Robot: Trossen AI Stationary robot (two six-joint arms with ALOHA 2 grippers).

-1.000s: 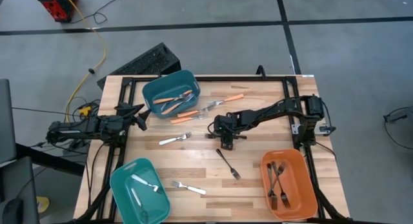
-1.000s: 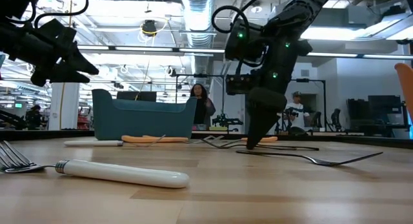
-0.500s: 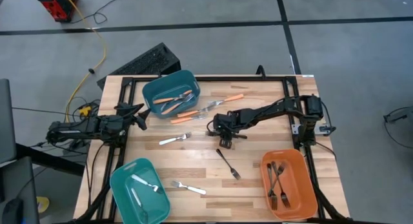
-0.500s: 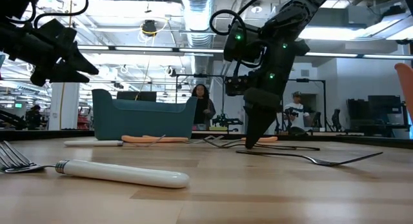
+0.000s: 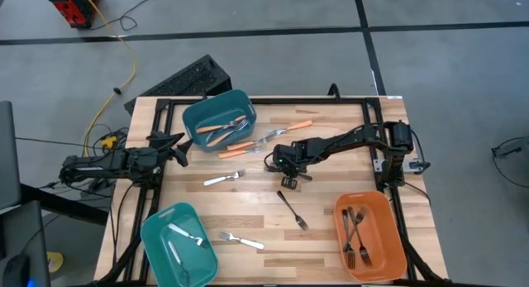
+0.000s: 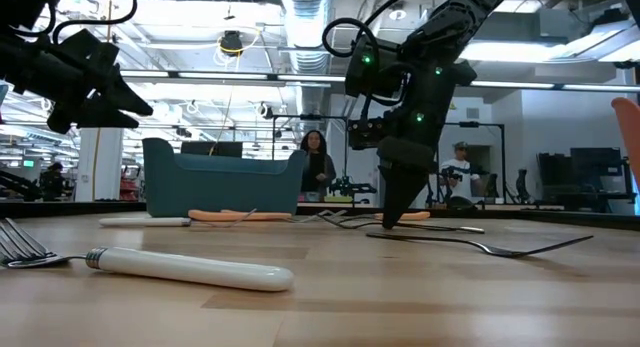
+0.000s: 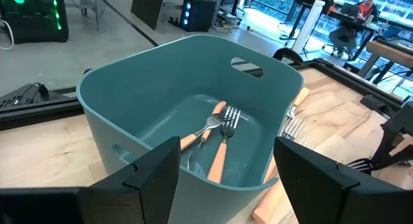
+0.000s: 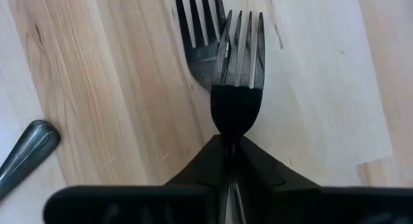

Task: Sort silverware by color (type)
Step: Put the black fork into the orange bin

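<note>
A black fork [image 8: 237,69] is pinched at its neck between the fingers of the right hand [image 8: 230,153], tines pointing away from the wrist; the fingers have come together on it, and it lies low over the wooden desk [image 8: 97,88], beside a second dark fork [image 8: 199,37] whose tines overlap it. From above, that right hand [image 5: 283,159] sits near the desk's middle, reached in from the right edge. Gripping near the neck probably gives a firm hold for the carry to the orange bin [image 5: 369,237], where black forks [image 5: 355,231] already lie.

Elsewhere, another black fork [image 5: 292,210] rests alone below the hand. Orange-handled forks [image 5: 219,131] are in the far teal bin [image 5: 216,119], with more [image 5: 291,126] loose beside it. A white fork [image 5: 224,179] lies mid-desk, one [image 5: 240,240] near the front edge, and one [image 5: 186,234] in the near teal bin [image 5: 177,246].

The left hand [image 5: 175,146] waits at the left edge facing the far teal bin, its fingers [image 7: 151,175] spread apart.

The held fork's handle is hidden inside the hand. In the level view the hand [image 6: 394,202] meets the desk but the fork cannot be made out. The tangle of forks beside the far bin is too fine to count
</note>
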